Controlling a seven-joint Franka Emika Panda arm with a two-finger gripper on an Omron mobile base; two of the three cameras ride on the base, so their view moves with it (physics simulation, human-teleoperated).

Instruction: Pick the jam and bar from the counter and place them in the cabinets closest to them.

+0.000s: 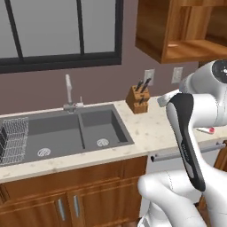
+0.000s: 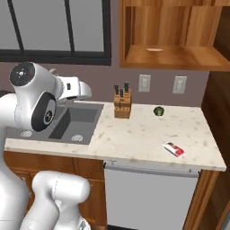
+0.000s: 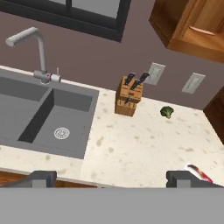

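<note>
Left base view
Counter: the beige speckled stone worktop [image 1: 146,128] runs over brown wooden base cabinets, with a grey double-basin sink [image 1: 66,133] set into it.
Knife block: a light wooden block with dark-handled knives [image 1: 137,98] stands at the back wall, right of the sink.
Bar: a sliver of the slim reddish-and-white packet [image 1: 207,130] shows past the white arm, lying on the worktop.
Cabinet: the warm brown wooden wall cabinet [image 1: 177,31] hangs open above.

Right base view
Bar: it [image 2: 174,149] lies flat near the worktop's front edge, well apart from the knife block [image 2: 122,103].
Broccoli: a small dark green floret [image 2: 158,110] sits by the back wall, under the outlets.
Cabinet shelf: a pale pink flat oval thing [image 2: 155,50] rests on the open cabinet's [image 2: 179,56] shelf.
Arm: its white wrist hangs above the sink [image 2: 76,121].

Hand view
Gripper: the two dark finger tips [image 3: 116,178] stand wide apart with nothing between them, above the worktop's front edge.
Bar: it [image 3: 199,172] lies just beside the right-hand tip as seen here.
Faucet: a grey curved tap [image 3: 37,52] rises behind the sink.
</note>
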